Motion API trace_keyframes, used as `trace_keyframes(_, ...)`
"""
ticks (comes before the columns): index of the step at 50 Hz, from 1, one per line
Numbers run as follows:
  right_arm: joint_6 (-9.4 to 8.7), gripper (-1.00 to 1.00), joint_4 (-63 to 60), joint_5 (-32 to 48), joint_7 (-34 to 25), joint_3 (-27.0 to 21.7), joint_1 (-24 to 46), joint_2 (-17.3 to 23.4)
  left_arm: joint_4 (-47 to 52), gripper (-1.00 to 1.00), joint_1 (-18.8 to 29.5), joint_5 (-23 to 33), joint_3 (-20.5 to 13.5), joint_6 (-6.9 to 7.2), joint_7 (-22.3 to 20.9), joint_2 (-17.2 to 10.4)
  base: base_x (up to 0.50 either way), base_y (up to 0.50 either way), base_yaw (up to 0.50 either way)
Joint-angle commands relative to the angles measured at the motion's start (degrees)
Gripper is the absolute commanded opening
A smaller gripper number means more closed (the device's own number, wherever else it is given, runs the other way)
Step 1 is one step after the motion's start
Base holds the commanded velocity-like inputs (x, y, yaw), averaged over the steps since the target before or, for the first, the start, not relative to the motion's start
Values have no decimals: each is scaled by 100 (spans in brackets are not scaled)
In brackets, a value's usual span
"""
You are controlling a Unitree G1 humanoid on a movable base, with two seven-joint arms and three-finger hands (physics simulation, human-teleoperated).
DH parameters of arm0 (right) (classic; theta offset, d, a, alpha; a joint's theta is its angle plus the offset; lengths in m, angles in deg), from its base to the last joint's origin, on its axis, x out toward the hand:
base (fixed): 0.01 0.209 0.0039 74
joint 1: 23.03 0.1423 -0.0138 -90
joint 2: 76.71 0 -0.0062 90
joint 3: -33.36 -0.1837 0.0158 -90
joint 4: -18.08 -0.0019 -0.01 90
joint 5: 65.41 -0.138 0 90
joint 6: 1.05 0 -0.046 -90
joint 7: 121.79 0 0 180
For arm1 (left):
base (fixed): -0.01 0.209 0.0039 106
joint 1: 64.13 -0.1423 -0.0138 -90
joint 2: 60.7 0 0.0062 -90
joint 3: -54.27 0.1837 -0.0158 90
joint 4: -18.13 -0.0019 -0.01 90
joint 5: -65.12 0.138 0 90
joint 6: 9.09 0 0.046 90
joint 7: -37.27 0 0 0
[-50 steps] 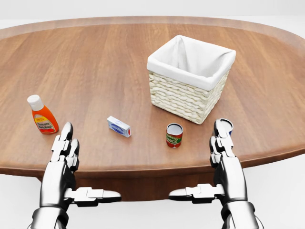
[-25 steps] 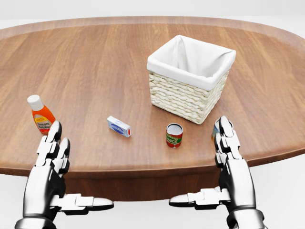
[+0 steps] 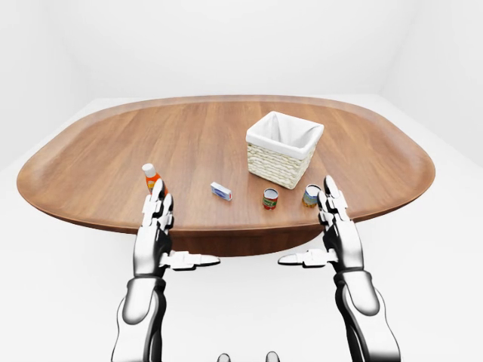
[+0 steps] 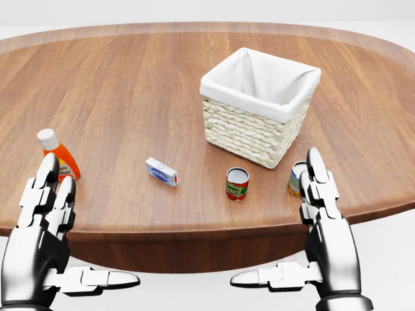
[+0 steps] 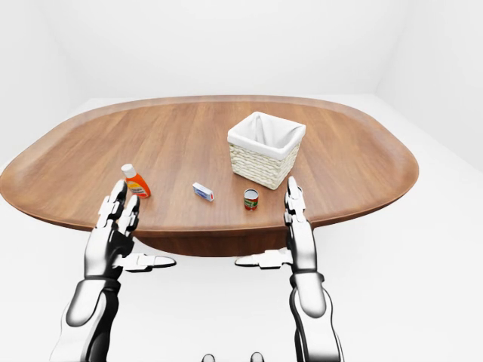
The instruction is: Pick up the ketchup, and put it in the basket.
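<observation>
Where the left hand [image 4: 45, 227] rises at the lower left of the head view, its fingertips cover the lower left part of the ketchup [image 4: 57, 155], an orange bottle with a white cap standing upright on the wooden table [image 4: 130, 84]; whether they touch it cannot be told. The bottle's label is too small to read. Both hands are empty, fingers stretched upward and thumbs pointing inward. The right hand [image 4: 327, 227] stands at the table's near edge, and its fingertips hide part of a can [image 4: 296, 176] just beside the basket [image 4: 259, 107]. That can's label cannot be made out. Another can [image 4: 237, 183], red and green with a silver top, stands in full sight below the basket, its print illegible. A small white and blue box [image 4: 161, 172] lies between it and the ketchup, its lettering unreadable too. The woven basket has a white cloth lining; its inside shows only cloth. The forearms are cut off at the bottom edge.
</observation>
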Motion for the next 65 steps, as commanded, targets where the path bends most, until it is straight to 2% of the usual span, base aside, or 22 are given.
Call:
trace_keyframes(1,0,100,-84,9,-19,24,-103,7,155,100,-38,-69,-76,0,-68,11,0,0,0)
trace_keyframes(7,0,100,-126,9,-61,12,-161,12,177,100,-64,-28,-37,0,-90,12,0,4,0)
trace_keyframes(19,0,100,-64,179,103,-4,-91,-8,181,100,-54,-45,-52,0,-108,15,0,50,0)
trace_keyframes(34,0,100,-15,163,201,12,-27,-20,218,100,-53,-64,-65,0,-97,14,0,0,0)
trace_keyframes(40,0,100,-166,-18,85,-16,-131,-14,338,100,-47,-250,-159,0,-121,28,0,0,0)
trace_keyframes(59,0,100,-67,74,219,-56,-19,-39,257,100,7,-243,-150,0,-113,15,49,0,0)
trace_keyframes(65,0,100,-36,84,256,-50,-25,-33,276,100,-11,-253,-161,0,-107,21,5,0,0)
